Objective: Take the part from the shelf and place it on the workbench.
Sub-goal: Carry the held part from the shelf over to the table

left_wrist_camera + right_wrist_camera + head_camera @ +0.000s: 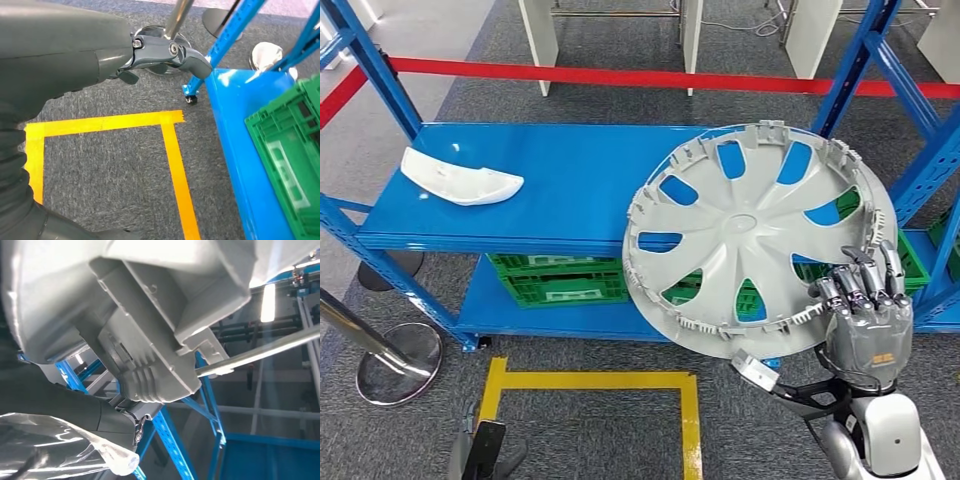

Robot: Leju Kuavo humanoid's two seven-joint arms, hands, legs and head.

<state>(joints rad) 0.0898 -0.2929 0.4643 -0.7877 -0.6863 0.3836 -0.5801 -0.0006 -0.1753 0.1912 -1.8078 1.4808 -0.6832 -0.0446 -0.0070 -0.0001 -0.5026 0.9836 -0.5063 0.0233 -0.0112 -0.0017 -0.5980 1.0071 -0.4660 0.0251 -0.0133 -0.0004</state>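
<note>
**Wheel cover gripped at the shelf edge, the carry to the workbench not yet made**

The wheel cover (750, 235), a large grey disc with cut-out windows, lies tilted, its far part over the blue shelf (569, 185) and its near part hanging out past the shelf's front edge. The right hand (867, 305) holds it at the near right rim: in the head view the fingers (875, 272) curl up over the rim onto the cover's face, and the disc spreads away from them to the left and back. The right wrist view looks up at the ribbed underside of the cover (151, 330) lying just above the thumb (113, 415), so the rim seems pinched between thumb below and fingers above.

The left hand (162, 52) hangs low over the grey carpet, beside the shelf's foot, holding nothing; its thumb points toward a chrome post base, but whether the other fingers are spread or curled I cannot tell.

Well away from the right hand's fingers, at the far left of the same shelf, lies a white curved trim piece (462, 180). Green crates (561, 280) sit on the lower shelf beneath. Yellow floor tape (599, 382) marks a box in front of the rack.

As I judge it, the grasp is made and the lift off the shelf is partly done. Drawing the cover fully clear, turning to the workbench and setting it down all remain. No workbench is to be seen here.
</note>
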